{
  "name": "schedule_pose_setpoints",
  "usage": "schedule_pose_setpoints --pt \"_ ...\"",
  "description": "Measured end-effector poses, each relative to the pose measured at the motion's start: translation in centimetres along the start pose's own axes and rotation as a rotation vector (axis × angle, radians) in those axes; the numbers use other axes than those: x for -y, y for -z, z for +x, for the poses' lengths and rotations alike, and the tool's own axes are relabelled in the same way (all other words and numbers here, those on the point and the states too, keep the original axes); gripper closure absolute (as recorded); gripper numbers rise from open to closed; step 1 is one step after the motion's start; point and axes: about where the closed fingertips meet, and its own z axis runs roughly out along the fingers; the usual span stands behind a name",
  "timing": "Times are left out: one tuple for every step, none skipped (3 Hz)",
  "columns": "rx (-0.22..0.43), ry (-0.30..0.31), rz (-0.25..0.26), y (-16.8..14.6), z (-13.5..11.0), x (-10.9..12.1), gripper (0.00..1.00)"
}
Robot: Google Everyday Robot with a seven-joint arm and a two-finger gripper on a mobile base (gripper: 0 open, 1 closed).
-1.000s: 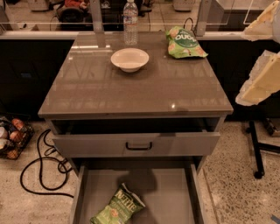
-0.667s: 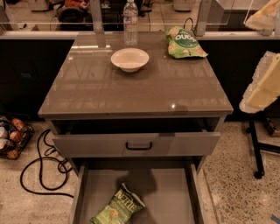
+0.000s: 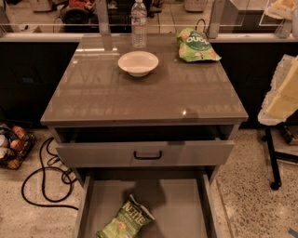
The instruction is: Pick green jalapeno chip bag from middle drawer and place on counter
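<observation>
The green jalapeno chip bag (image 3: pixel 125 222) lies on the floor of the open middle drawer (image 3: pixel 186 204), at its front left, with white "Kettle" lettering showing. The counter (image 3: pixel 139 95) caps the grey cabinet above it. My gripper (image 3: pixel 282 95) shows only as a pale cream shape at the right edge, beside the counter's right side and far above and to the right of the bag. Another pale piece of my arm (image 3: pixel 281 8) is at the top right corner.
On the counter stand a white bowl (image 3: pixel 138 62), a water bottle (image 3: pixel 138 23) and a paler green chip bag (image 3: pixel 195 45) at the back right. The drawer front with the black handle (image 3: pixel 147 155) stands slightly open above the middle drawer. Black cables (image 3: pixel 44 176) lie on the floor at left.
The pale upper piece of my arm at the top right has moved up and partly out of view. The bag, drawers and counter items have not moved.
</observation>
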Motion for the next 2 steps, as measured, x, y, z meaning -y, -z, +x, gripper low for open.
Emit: schedule_pose_setpoints --pt "0.015 0.059 0.001 -0.9 -0.4 -1.1 0.00" --pt "0.070 0.147 -0.001 -2.9 -0.2 -3.7 0.00"
